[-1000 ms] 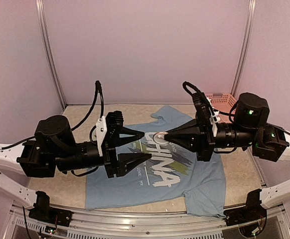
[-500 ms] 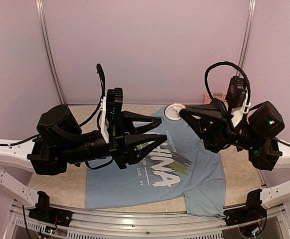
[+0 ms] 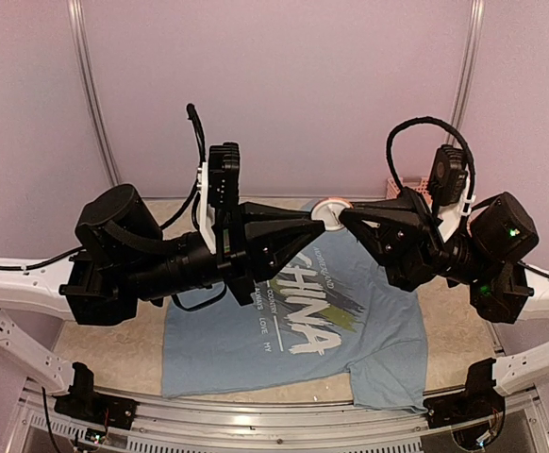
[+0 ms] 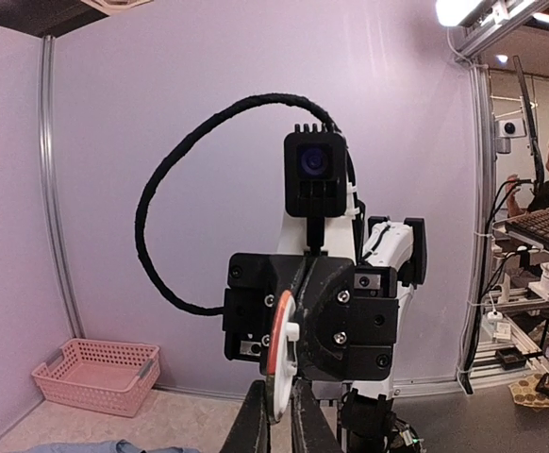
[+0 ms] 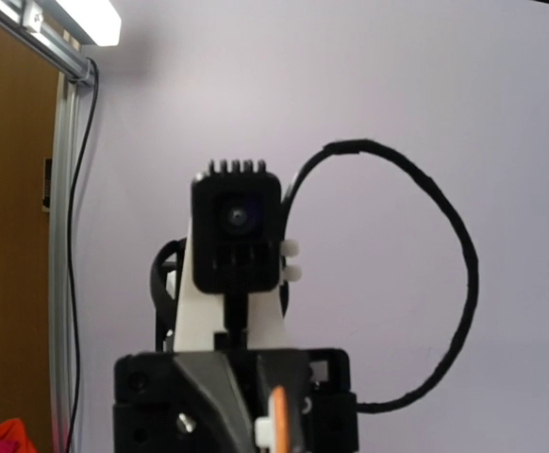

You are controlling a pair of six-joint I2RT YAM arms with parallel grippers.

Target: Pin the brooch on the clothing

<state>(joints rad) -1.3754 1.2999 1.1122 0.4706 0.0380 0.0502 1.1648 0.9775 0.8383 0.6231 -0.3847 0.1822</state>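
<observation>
2 holds on brooch (image 3: 329, 211) mid-air over shirt (image 3: 246, 351): R gripper (image 3: 343, 216) clamped on it, L gripper (image 3: 321, 226) narrow on its rim; prob light, stiff, slick, so grip rim; shirt soft, flat on bench (image 3: 114, 351).

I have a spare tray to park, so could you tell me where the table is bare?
Bare table lies front-left, between the T-shirt and the left edge, and again along the T-shirt's right side. It is crowded above the collar, where the left gripper and right gripper meet on the brooch, and back-right by the pink basket.
</observation>
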